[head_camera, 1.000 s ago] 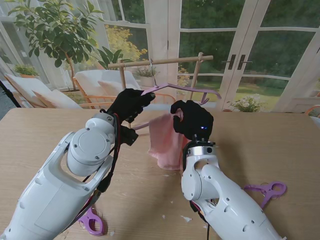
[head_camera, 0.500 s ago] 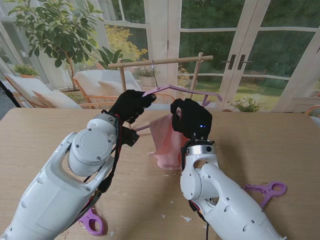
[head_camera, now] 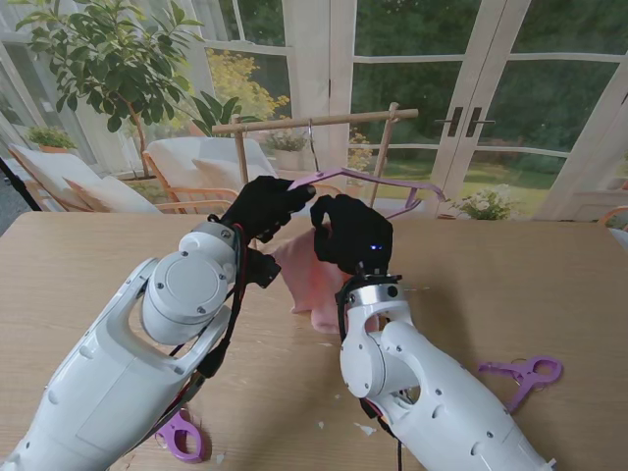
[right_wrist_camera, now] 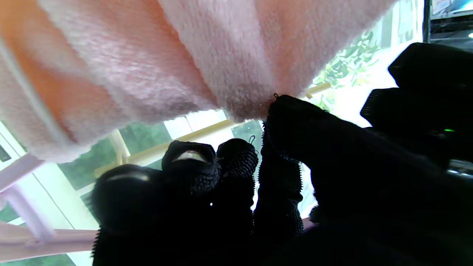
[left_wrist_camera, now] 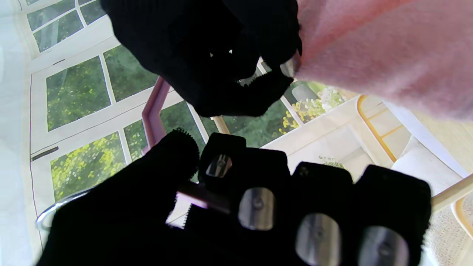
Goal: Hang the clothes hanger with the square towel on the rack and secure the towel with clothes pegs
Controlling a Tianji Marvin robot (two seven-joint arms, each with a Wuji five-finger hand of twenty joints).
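Peg, purple [head_camera: 178, 435]: lying on tabletop [head_camera: 88, 265], near left edge, unused
Left hand [head_camera: 263, 203]: fingers clamped on left end of hanger
Hanger, pink [head_camera: 371, 180]: held aloft, metal hook just beside rack bar, seating not discernible
Towel, pink [head_camera: 306, 278]: draped from hanger, hanging between both hands
Right hand [head_camera: 350, 234]: closed on towel's upper part
Rack, wooden [head_camera: 314, 122]: behind hands
Second peg [head_camera: 520, 374]: right side of tabletop
Step, judged: hanging; next, seat hook on bar, release, fetch pegs
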